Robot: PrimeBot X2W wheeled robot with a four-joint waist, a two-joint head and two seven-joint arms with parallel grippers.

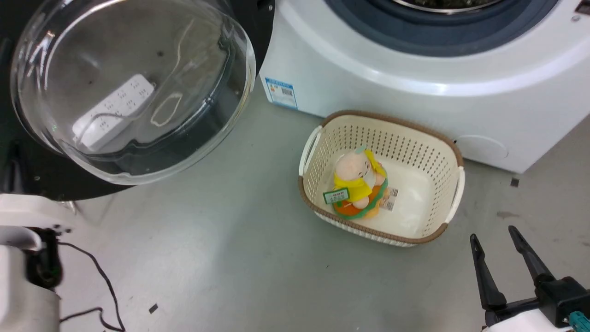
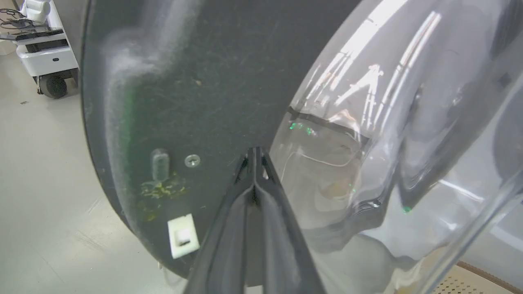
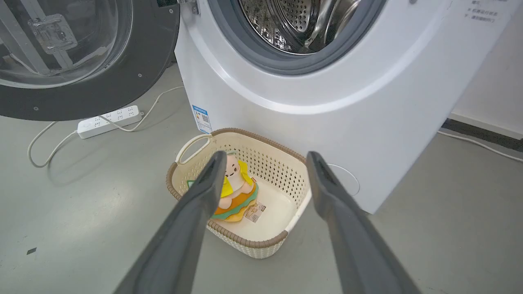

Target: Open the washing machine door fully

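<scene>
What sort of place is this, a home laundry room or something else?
Probably a lab or test space staged for laundry: a washing machine on bare grey floor, a power strip lying loose beside it, and a wheeled white equipment unit nearby.

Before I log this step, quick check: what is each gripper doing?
Left gripper: shut, gripping nothing, tips by the washing machine door.
Right gripper: open, empty.

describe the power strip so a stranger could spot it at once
Find the white washing machine, then the washing machine door swung open beside it. On the floor below that door lies the power strip: a long flat white bar with rows of sockets, unlike the rounded cream basket.
</scene>
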